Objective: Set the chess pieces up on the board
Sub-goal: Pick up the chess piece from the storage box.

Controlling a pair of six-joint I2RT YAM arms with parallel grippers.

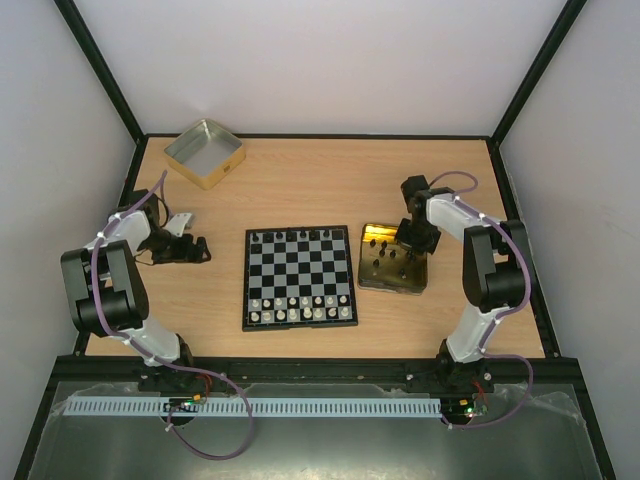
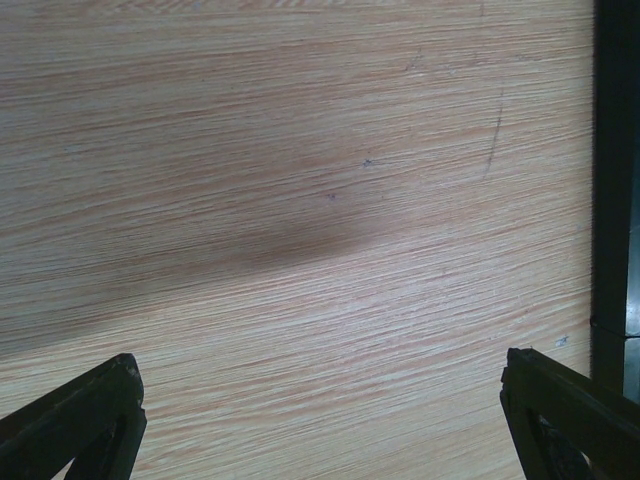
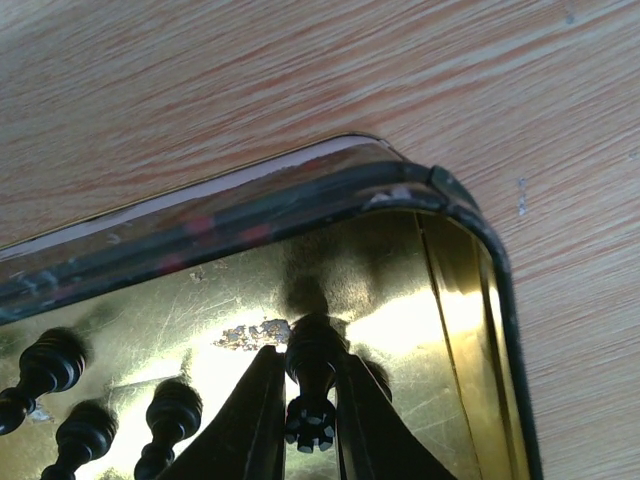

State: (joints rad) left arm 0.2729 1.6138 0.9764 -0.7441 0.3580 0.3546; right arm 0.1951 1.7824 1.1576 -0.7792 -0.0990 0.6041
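The board [image 1: 298, 290] lies mid-table, with several black chess pieces [image 1: 298, 236] on its far row and silvery-white pieces on its two near rows. Right of it is a shiny gold tin [image 1: 380, 272] holding several more black pieces. My right gripper [image 1: 412, 245] reaches down into this tin. In the right wrist view it [image 3: 308, 356] is shut on an upright black piece with a notched crown [image 3: 311, 410], near the tin's corner [image 3: 455, 300]. Three other black pieces [image 3: 172, 410] stand to the left. My left gripper [image 1: 198, 248] rests low, left of the board, open and empty [image 2: 320, 420].
A square silver-lined tin [image 1: 204, 153] sits at the back left. The left wrist view shows bare wooden table [image 2: 300, 200] and a black strip [image 2: 610, 180] at the right edge. Walls enclose the table on three sides.
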